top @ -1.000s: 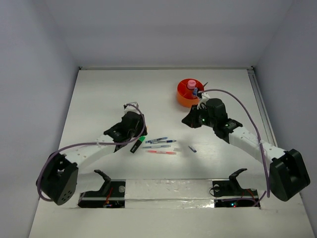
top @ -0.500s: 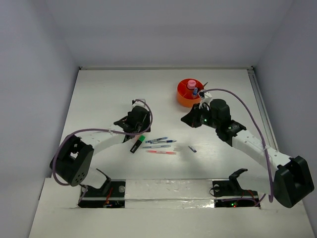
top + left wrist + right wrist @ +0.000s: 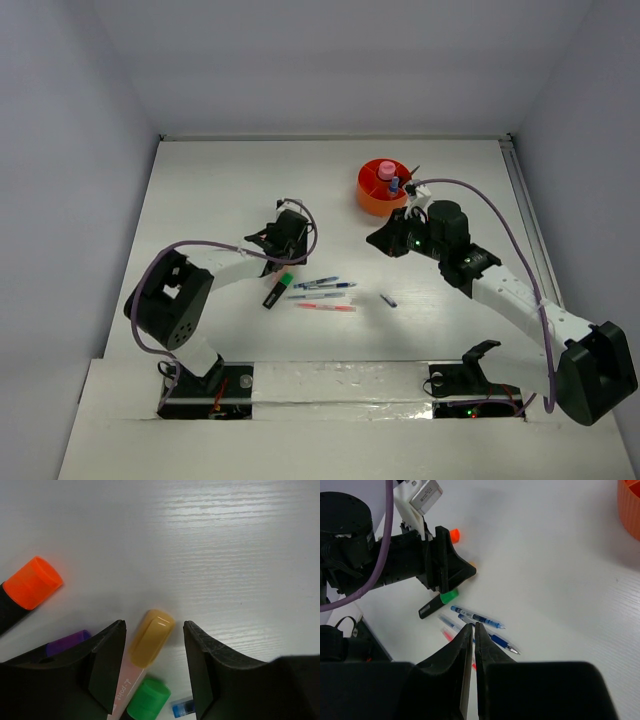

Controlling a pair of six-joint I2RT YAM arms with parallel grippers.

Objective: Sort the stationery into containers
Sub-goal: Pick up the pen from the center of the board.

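Swung my left gripper [image 3: 154, 628] further up the white table [image 3: 220, 180] since a second ago; it's spread around a yellow-capped pen [image 3: 150, 640], well left of and nearer than the orange tub [image 3: 374, 206]. Blue and red pens [image 3: 322, 290] lie nearer still. Right gripper [image 3: 473, 630], pressed together on nothing, hovers just this side of the tub. Plain grey walls [image 3: 330, 70] beyond it.

Pens [image 3: 325, 289], green highlighter [image 3: 277, 292] flat mid-table; orange tub [image 3: 371, 205] beyond
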